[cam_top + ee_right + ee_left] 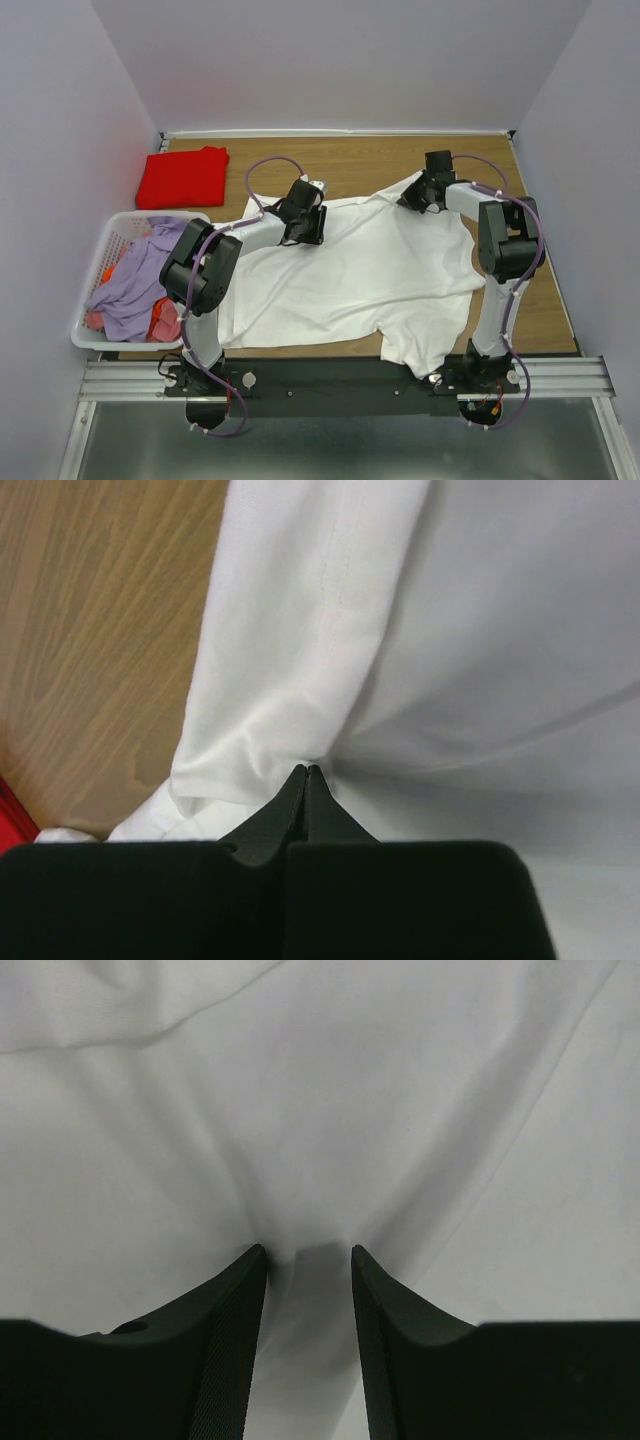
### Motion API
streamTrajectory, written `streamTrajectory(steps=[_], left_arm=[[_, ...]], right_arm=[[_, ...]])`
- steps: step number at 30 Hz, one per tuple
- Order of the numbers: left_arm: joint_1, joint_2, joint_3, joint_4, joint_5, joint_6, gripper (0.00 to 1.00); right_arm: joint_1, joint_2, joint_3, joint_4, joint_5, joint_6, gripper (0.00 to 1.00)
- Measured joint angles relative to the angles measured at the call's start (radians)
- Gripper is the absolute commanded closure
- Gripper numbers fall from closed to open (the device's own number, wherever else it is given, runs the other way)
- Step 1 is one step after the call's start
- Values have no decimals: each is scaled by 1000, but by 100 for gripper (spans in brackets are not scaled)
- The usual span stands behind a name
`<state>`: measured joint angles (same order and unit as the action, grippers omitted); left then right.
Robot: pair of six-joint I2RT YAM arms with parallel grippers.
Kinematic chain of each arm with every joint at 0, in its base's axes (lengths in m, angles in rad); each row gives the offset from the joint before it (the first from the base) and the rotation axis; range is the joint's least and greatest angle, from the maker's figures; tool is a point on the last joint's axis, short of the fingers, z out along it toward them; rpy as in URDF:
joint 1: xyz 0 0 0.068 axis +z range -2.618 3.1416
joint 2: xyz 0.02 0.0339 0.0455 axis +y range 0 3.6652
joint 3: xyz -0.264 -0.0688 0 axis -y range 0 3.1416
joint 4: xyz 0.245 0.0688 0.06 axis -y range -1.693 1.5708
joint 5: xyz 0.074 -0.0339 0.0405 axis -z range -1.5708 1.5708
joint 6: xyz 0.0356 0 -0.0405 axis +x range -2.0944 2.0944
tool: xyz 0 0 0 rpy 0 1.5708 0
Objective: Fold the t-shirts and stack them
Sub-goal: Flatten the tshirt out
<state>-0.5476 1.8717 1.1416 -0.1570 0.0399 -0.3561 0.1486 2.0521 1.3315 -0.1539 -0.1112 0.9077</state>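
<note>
White t-shirt [370, 270] lies spread across the wooden table [360, 160], its far edge under both tools, its body running back toward the arm bases and one near corner drooping off the near edge. The red t-shirt [182, 178] sits folded in the far-left corner, with the laundry basket [160, 215] beside the left arm. Right gripper [307, 770] is fully closed, pinching the shirt's far-right seamed edge, while left gripper [308, 1252] is about half open, tips pressed into the far-left cloth, nothing clamped. My read: most of the cloth lies nearward of both tools, so the fold pulls toward the bases once the left closes.
</note>
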Motion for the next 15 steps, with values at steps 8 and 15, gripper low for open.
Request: streamTrajectory(steps=[8,15], left_arm=[[0,0,0,0,0,2,52],[0,0,0,0,0,2,52]], right_arm=[[0,23,99,-6,-13,-29,100],[0,81,236,-7,-27,-56,100]])
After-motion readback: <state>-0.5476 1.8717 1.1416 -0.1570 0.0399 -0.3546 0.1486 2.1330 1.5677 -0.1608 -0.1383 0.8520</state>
